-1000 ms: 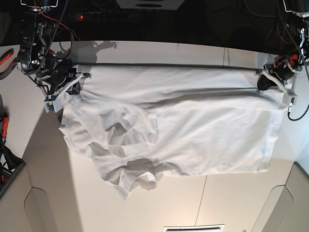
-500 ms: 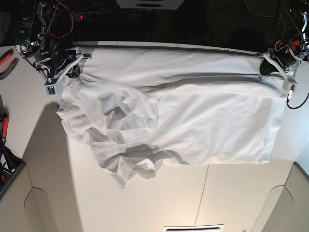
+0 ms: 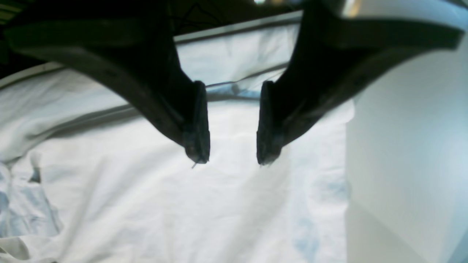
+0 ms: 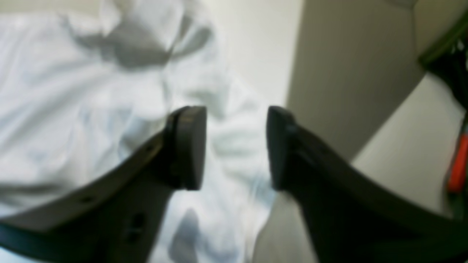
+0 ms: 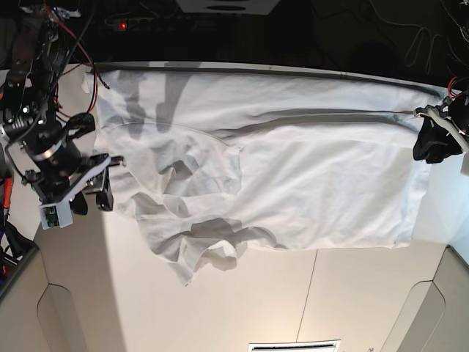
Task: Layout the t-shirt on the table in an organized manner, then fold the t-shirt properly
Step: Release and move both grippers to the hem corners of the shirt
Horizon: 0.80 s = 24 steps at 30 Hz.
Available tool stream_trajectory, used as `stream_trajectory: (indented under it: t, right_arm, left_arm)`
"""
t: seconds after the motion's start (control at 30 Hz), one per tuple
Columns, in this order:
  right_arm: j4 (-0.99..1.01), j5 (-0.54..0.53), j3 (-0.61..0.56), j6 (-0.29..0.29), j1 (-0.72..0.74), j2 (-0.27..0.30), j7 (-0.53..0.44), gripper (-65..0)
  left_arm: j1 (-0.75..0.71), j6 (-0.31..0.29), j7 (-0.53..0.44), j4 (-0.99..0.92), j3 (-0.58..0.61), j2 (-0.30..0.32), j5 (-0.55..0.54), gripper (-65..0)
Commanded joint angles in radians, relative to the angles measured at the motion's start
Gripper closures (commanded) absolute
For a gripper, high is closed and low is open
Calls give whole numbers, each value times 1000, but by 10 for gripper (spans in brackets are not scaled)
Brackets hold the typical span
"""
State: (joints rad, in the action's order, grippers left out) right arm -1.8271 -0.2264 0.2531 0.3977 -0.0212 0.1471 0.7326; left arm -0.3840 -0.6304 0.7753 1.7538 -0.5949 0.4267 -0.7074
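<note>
Base view: t-shirt (image 5: 293, 169) long axis left-right across table (image 5: 242, 308); left claw (image 3: 231, 160), right claw (image 4: 236, 148) gaping, empty.

The black two-fingered left gripper (image 3: 232, 160) hangs with its jaws parted and nothing between them. The black two-fingered right gripper (image 4: 236, 148) likewise gapes wide, empty.

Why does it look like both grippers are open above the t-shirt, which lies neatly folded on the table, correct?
Not folded. In the base view the t-shirt lies spread out on the table, bunched at one end. Left gripper and right gripper are open, empty.
</note>
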Motion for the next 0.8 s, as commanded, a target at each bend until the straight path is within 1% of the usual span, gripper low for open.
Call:
stream_trajectory:
  t: [0.0,0.07,0.1,0.17,0.23,0.3,0.33,0.4,0.47,0.53,0.6,0.67,0.7,0.73,0.77]
  right_arm:
    - [44,2,3,-9,53,8,-37,-325]
    - [190,1,3,-5,154,8,-61,-330]
    - [275,0,3,7,210,8,-63,-330]
    - [463,-2,3,42,327,8,-63,-330]
    - [666,-14,3,92,442,8,-65,-330]
    - [863,-45,2,147,546,11,-100,-330]
    - [956,-49,2,161,592,11,-124,-330]
    - [1124,-41,0,172,672,11,-161,-330]
    - [1252,-2,0,183,727,10,-178,-330]
    - [1340,55,0,183,753,10,-211,-330]
    - [1384,97,0,183,755,10,-245,-330]
    - [1400,119,0,182,743,10,-253,-325]
    - [1400,119,0,181,736,10,-256,-302]
    - [1400,123,0,181,726,11,-257,-253]
    - [1400,134,0,181,720,12,-261,-182]
  left_arm:
    - [4,-2,-15,15,-8,17,-13,-252]
    - [4,-3,-15,15,-8,17,-14,-252]
    - [4,-3,-15,15,-8,17,-13,-252]
    - [4,-3,-15,15,-8,16,-14,-252]
    - [4,-3,-15,15,-8,17,-14,-252]
    - [3,-3,-14,15,-8,16,-14,-252]
    - [4,-2,-14,15,-8,17,-14,-252]
    - [3,-2,-14,15,-8,16,-14,-252]
    - [3,-2,-14,15,-8,16,-14,-252]
    - [3,-2,-14,15,-8,16,-14,-252]
    - [4,-2,-14,15,-8,16,-14,-252]
    - [4,-2,-15,15,-8,16,-14,-252]
    - [4,-2,-15,15,-8,16,-14,-252]
    - [5,-2,-16,15,-8,16,-15,-252]
    - [5,-2,-16,15,-8,16,-15,-252]
